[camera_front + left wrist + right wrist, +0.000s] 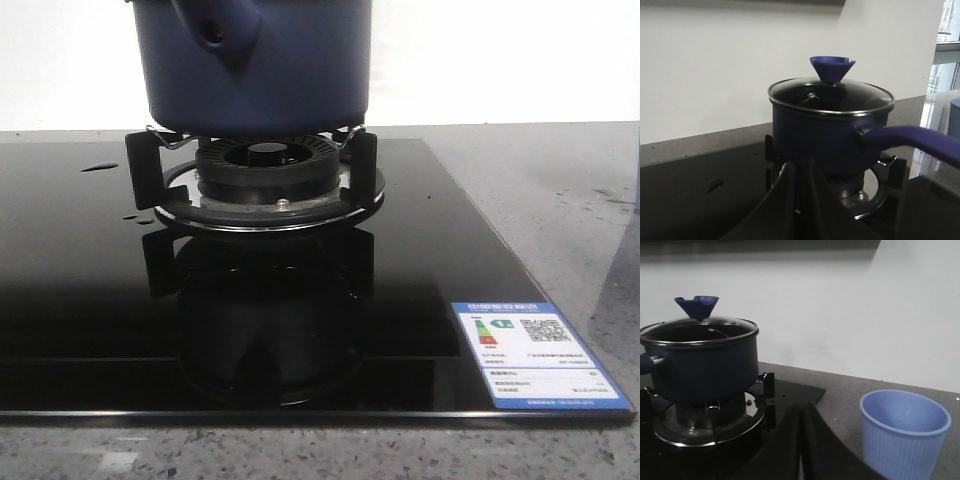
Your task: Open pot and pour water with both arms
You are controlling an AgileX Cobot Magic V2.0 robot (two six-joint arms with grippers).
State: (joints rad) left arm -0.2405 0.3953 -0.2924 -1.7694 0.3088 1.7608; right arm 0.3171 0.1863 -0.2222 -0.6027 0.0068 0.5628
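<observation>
A navy pot (825, 135) is sitting on the burner (268, 170) of a black glass hob (80, 300), its glass lid (832, 95) in place under a blue knob (831, 67) and its handle (912, 140) sticking out sideways. Both arms are held back in front of the hob, the left gripper (802, 200) and right gripper (802, 440) each showing dark fingers pressed together with nothing between them. A pale blue ribbed cup (902, 432) is standing on the grey counter (840, 385) beside the hob, near the right gripper.

Speckled grey countertop (560, 190) under black glass hob (80, 300), pale blue ribbed cup (904, 435) alongside
</observation>
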